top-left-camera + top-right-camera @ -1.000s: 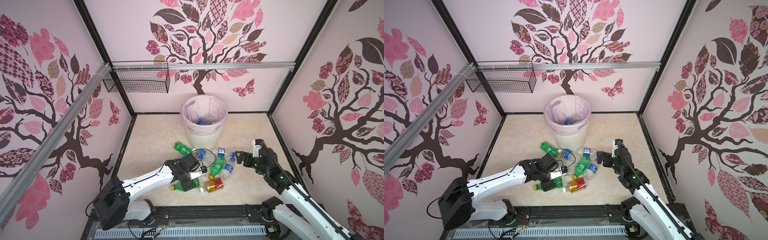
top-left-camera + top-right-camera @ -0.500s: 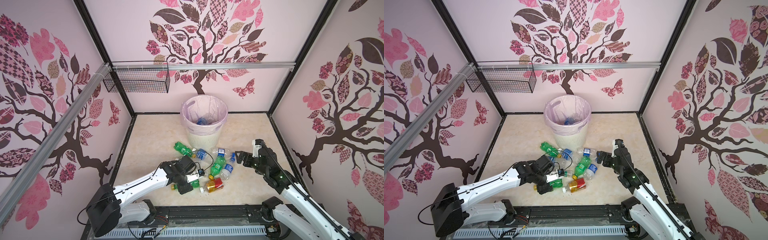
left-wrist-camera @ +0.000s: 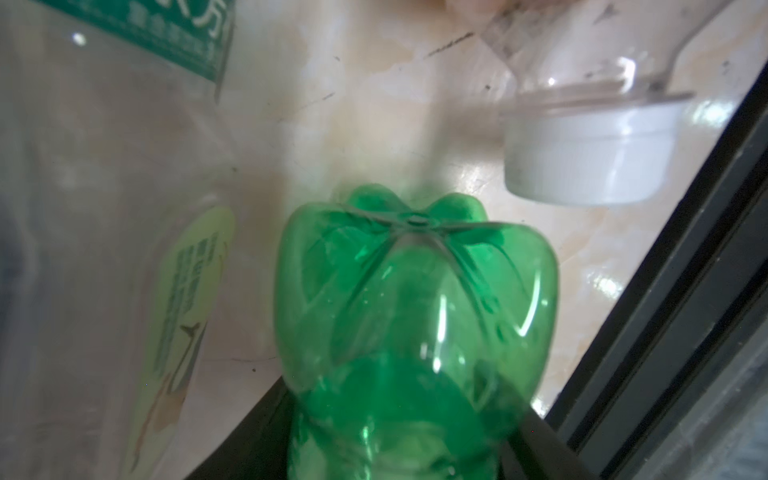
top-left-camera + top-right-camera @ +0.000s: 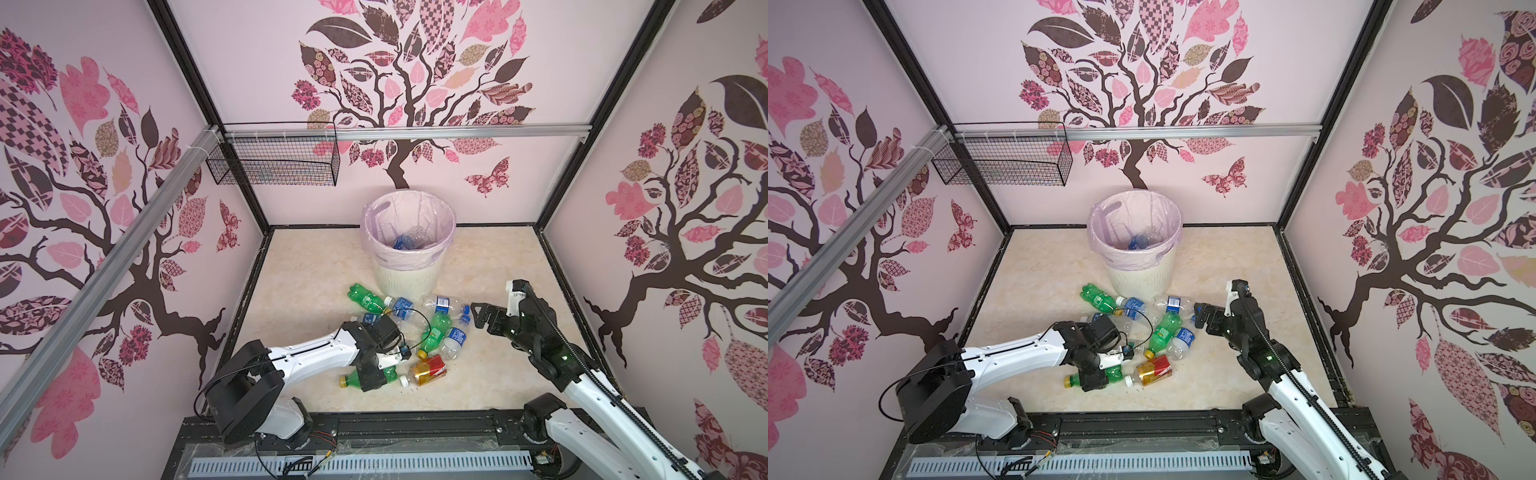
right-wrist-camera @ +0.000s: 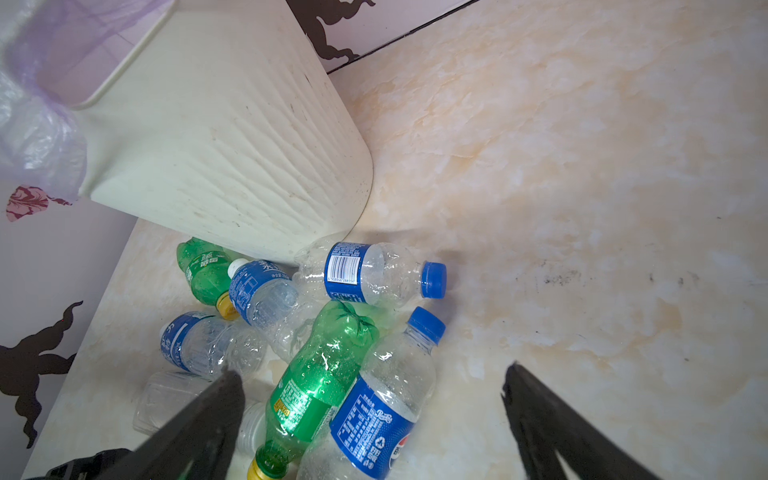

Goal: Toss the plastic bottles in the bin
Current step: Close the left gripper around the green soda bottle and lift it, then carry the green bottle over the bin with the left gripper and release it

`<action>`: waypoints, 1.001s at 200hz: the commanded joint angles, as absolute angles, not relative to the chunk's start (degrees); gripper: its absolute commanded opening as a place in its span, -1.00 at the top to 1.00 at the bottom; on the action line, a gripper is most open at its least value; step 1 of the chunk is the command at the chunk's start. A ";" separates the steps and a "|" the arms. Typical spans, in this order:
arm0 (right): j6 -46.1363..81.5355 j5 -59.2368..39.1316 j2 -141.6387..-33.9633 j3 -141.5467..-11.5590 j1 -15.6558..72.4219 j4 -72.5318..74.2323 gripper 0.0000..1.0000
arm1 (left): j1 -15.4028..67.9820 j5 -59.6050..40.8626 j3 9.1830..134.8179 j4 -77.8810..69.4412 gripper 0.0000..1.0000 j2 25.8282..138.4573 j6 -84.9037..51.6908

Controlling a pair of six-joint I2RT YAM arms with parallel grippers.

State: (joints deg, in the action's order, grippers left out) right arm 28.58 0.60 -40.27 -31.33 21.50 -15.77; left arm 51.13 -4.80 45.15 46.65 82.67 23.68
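Left gripper (image 4: pixel 371 383) is down on the floor (image 4: pixel 307 266) at the near edge of the pile (image 4: pixel 419 320), jaws across a green bottle (image 3: pixel 415 311) that lies on its side. Left wrist view: both black fingers (image 3: pixel 249 432) sit at the bottle's sides, with its base pointing away from the camera. So it is still closing on the bottle, which is not lifted. In both top views the yellow cap (image 4: pixel 1067 380) sticks out on the left of the gripper.

Amber bottle (image 4: pixel 428 369) lies just beside it, white cap toward the gripper.

Right gripper (image 4: pixel 477 316) hangs at the right edge of the pile, jaws wide apart, nothing in them. Its wrist view looks past the fingers onto a second green one (image 5: pixel 320 374) and a blue-label clear one (image 5: pixel 382 411), side by side on the floor.

Bin (image 4: pixel 405 280) stands upright at back centre with a pink bag (image 4: pixel 374 245) over the rim. A clear bottle (image 4: pixel 405 241) with a blue label is inside. The far end of the pile reaches the bin's foot; the right wrist view shows a clear one (image 5: pixel 365 274) right against it.
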 commanded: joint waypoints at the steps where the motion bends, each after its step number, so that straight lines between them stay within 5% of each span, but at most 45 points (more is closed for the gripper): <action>1: 29.18 0.90 -39.64 -31.25 21.36 -15.91 -0.99 | 51.59 -5.39 44.87 46.56 -0.17 82.85 23.93; 141: 29.47 1.57 -43.14 -32.43 21.36 -19.68 -0.99 | 51.25 5.35 46.98 41.39 -0.04 38.74 10.30; 200: 28.56 -0.48 -44.90 -33.91 21.34 -21.68 -0.98 | 50.79 12.15 60.17 31.81 -0.05 38.19 8.25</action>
